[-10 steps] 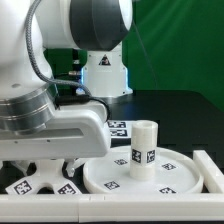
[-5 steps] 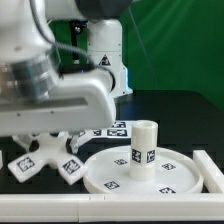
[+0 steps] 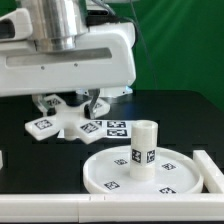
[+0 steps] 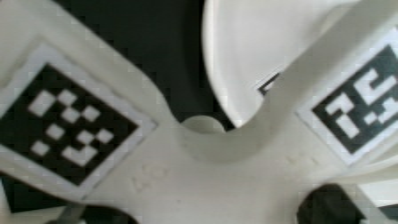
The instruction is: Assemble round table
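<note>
Exterior view: my gripper [image 3: 73, 106] has lifted the tagged base piece [image 3: 68, 123], jaws half-spread and clamped on it. The tabletop [image 3: 108, 178] with upright leg [image 3: 145, 145] sits below, toward the exterior view's right. I judge base-to-leg mating comes next.

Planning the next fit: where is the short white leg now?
The leg stands upright at the centre of the round tabletop, at the exterior view's lower right, to the right of the base piece under the pincer.

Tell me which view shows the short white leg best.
The exterior view: the leg shows whole, standing upright at the middle of the round disc, a tag on its side. The wrist view shows none of it, only a close-up of the tagged base piece.
</note>
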Tool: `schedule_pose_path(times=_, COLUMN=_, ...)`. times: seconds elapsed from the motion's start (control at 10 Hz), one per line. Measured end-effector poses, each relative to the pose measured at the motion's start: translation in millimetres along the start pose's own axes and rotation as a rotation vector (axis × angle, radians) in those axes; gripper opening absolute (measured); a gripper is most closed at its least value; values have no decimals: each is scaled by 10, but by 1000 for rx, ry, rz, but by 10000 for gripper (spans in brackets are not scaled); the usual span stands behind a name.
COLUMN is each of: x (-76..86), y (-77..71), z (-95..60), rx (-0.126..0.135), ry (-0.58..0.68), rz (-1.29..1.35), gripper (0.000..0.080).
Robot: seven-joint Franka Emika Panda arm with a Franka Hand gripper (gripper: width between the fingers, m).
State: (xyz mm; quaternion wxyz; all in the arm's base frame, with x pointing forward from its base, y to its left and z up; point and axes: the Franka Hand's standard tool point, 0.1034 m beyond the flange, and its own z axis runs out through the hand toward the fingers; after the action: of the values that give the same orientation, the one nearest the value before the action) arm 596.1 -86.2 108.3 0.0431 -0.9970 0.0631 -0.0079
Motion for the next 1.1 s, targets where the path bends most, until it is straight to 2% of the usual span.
schedule_pose_path(times=0.1, x=63, y=24, z=-19, rx=-21, ry=91, rz=-7, gripper=445)
schedule_pose_path(times=0.2, x=28, y=16, z=-9, rx=-29, ry=127, rz=-4, gripper=445)
schedule_pose_path(times=0.3, x=-61, y=-147, z=-103, rx=-23, ry=194, rz=34, gripper=445)
schedule_pose_path(times=0.4, x=-290, y=-410, z=-221, rx=0, ry=217, rz=50, gripper=445)
schedule_pose_path(times=0.5, x=-427, y=-628, z=-274, rx=24, ry=190, rz=80, gripper=445)
schedule_pose_path(times=0.6, x=-429, y=-760, z=-319, rx=35, ry=189, rz=93, gripper=445)
schedule_pose_path(times=0.9, x=-439, y=-774, z=-305, rx=35, ry=182, rz=94, gripper=445)
schedule_pose_path(times=1.1, x=-480, y=-841, z=-232, rx=51, ry=163, rz=147, gripper=445)
